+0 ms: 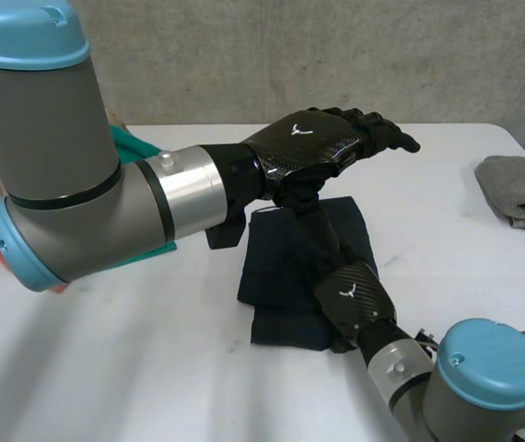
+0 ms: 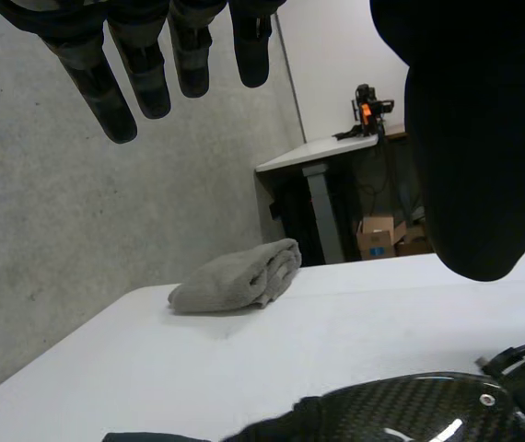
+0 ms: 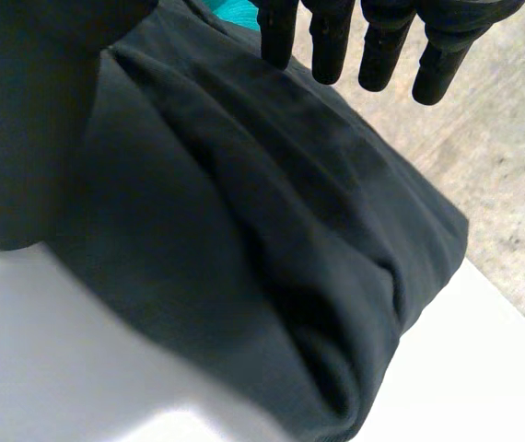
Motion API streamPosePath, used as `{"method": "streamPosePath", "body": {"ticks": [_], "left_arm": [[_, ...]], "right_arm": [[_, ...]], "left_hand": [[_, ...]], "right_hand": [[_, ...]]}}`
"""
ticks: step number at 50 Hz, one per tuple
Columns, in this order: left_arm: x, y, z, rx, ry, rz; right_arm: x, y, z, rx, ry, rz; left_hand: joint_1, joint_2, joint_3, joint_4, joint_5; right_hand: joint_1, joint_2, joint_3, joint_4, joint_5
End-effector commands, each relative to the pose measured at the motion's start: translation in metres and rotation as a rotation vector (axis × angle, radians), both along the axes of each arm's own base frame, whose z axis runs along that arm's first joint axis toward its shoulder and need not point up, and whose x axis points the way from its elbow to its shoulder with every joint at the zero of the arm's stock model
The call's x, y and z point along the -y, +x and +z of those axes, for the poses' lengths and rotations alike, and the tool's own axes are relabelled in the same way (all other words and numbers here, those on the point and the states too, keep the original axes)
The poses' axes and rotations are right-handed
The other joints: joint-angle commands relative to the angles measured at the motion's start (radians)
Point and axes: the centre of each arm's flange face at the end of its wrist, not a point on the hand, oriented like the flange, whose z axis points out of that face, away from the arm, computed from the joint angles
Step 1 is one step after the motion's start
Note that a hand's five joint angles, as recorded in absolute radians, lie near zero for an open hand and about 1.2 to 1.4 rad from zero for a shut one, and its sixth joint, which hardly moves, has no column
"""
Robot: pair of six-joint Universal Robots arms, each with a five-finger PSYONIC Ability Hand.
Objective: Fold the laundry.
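A dark, folded garment (image 1: 281, 267) lies in the middle of the white table (image 1: 134, 359). My right hand (image 1: 355, 295) reaches over the garment's right half from its near edge, fingers straight, open, gripping nothing. In the right wrist view its fingers (image 3: 332, 41) and thumb (image 3: 32, 120) spread over the dark garment (image 3: 244, 249), whose folds run lengthwise. My left hand (image 1: 304, 143) hangs in the air over the garment's far edge, open and empty, fingers pointing right. In the left wrist view its straight fingers (image 2: 147, 78) point past the back of my right hand (image 2: 401, 410).
A folded grey towel (image 1: 520, 189) rests at the table's right edge; in the left wrist view the grey towel (image 2: 239, 276) lies beyond the fingertips. A teal cloth (image 1: 134, 147) lies behind my left arm. A concrete wall stands behind the table, with another desk (image 2: 327, 152) farther off.
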Motion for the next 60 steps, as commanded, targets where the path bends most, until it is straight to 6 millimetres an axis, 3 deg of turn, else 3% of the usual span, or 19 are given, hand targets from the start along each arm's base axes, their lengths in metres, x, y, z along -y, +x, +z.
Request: {"method": "streamPosePath", "body": {"ticks": [1, 4, 11, 15, 16, 18, 26, 30, 35, 38, 41, 42, 44, 45, 51, 52, 55, 56, 60], "left_arm": [[0.003, -0.001, -0.002, -0.007, -0.018, 0.011], [0.005, -0.001, 0.0, -0.02, -0.036, 0.025], [0.007, -0.001, 0.001, -0.024, -0.041, 0.044], [0.007, 0.001, -0.003, -0.015, -0.032, 0.045], [0.007, 0.001, -0.003, -0.015, -0.032, 0.047], [0.007, 0.001, -0.003, -0.016, -0.033, 0.048], [0.01, 0.003, 0.0, -0.022, -0.039, 0.058], [0.013, 0.009, 0.01, -0.038, -0.06, 0.075], [0.012, 0.015, 0.024, -0.06, -0.09, 0.087], [0.012, 0.016, 0.029, -0.075, -0.107, 0.09], [0.012, 0.015, 0.032, -0.092, -0.11, 0.09], [0.012, 0.015, 0.034, -0.101, -0.109, 0.089], [0.012, 0.015, 0.033, -0.106, -0.101, 0.089], [0.012, 0.015, 0.035, -0.113, -0.1, 0.089], [0.008, 0.012, 0.035, -0.118, -0.096, 0.075], [0.007, 0.012, 0.035, -0.119, -0.095, 0.074], [0.007, 0.011, 0.034, -0.118, -0.094, 0.074], [0.006, 0.011, 0.033, -0.117, -0.093, 0.071], [0.006, 0.01, 0.029, -0.108, -0.082, 0.07]], "right_arm": [[0.022, 0.01, 0.004, 0.034, -0.129, -0.028], [0.034, 0.016, 0.009, 0.057, -0.163, -0.046], [0.055, 0.028, -0.002, 0.04, -0.153, -0.051], [0.067, 0.032, 0.008, 0.067, -0.156, -0.064], [0.072, 0.034, 0.013, 0.081, -0.165, -0.066], [0.078, 0.037, 0.018, 0.1, -0.171, -0.069], [0.104, 0.043, 0.048, 0.179, -0.141, -0.086], [0.138, 0.019, 0.075, 0.262, -0.158, -0.159], [0.185, -0.026, 0.136, 0.365, -0.3, -0.259], [0.205, -0.051, 0.153, 0.394, -0.346, -0.289], [0.232, -0.083, 0.176, 0.43, -0.419, -0.312], [0.246, -0.102, 0.183, 0.442, -0.453, -0.327], [0.259, -0.124, 0.186, 0.454, -0.475, -0.348], [0.273, -0.146, 0.183, 0.459, -0.483, -0.372], [0.311, -0.207, 0.146, 0.453, -0.448, -0.404], [0.32, -0.222, 0.127, 0.447, -0.431, -0.406], [0.332, -0.247, 0.099, 0.431, -0.415, -0.408], [0.337, -0.263, 0.078, 0.419, -0.403, -0.411], [0.34, -0.296, 0.031, 0.388, -0.361, -0.41]], "left_hand": [[0.066, 0.052, 0.047, 0.056, 0.037], [0.069, 0.055, 0.05, 0.058, 0.04], [0.069, 0.055, 0.05, 0.058, 0.04], [0.069, 0.055, 0.05, 0.058, 0.04], [0.069, 0.055, 0.05, 0.058, 0.04], [0.069, 0.055, 0.05, 0.058, 0.04], [0.072, 0.058, 0.053, 0.061, 0.043], [0.069, 0.055, 0.05, 0.058, 0.04], [0.069, 0.055, 0.05, 0.058, 0.04], [0.069, 0.055, 0.05, 0.058, 0.04], [0.072, 0.058, 0.053, 0.061, 0.043], [0.072, 0.058, 0.053, 0.061, 0.043], [0.069, 0.055, 0.05, 0.059, 0.04], [0.072, 0.058, 0.053, 0.061, 0.042], [0.069, 0.055, 0.05, 0.058, 0.04], [0.069, 0.055, 0.05, 0.058, 0.04], [0.069, 0.055, 0.05, 0.058, 0.04], [0.069, 0.055, 0.05, 0.058, 0.04], [0.072, 0.058, 0.053, 0.061, 0.043]], "right_hand": [[-0.038, -0.012, -0.012, -0.025, -0.047], [-0.038, -0.012, -0.012, -0.025, -0.047], [-0.002, 0.024, 0.024, 0.011, -0.011], [0.532, 0.558, 0.558, 0.545, 0.523], [0.865, 0.891, 0.891, 0.878, 0.856], [1.183, 1.209, 1.209, 1.196, 1.174], [1.184, 1.21, 1.21, 1.197, 1.175], [1.184, 1.21, 1.21, 1.197, 1.175], [1.184, 1.21, 1.21, 1.197, 1.175], [1.184, 1.21, 1.21, 1.197, 1.175], [1.184, 1.21, 1.21, 1.197, 1.175], [1.184, 1.21, 1.21, 1.197, 1.175], [1.184, 1.21, 1.21, 1.197, 1.175], [1.184, 1.21, 1.21, 1.197, 1.175], [1.184, 1.21, 1.21, 1.197, 1.175], [1.184, 1.21, 1.21, 1.197, 1.175], [1.184, 1.21, 1.21, 1.197, 1.175], [1.184, 1.21, 1.21, 1.197, 1.175], [1.184, 1.21, 1.21, 1.197, 1.175]]}}
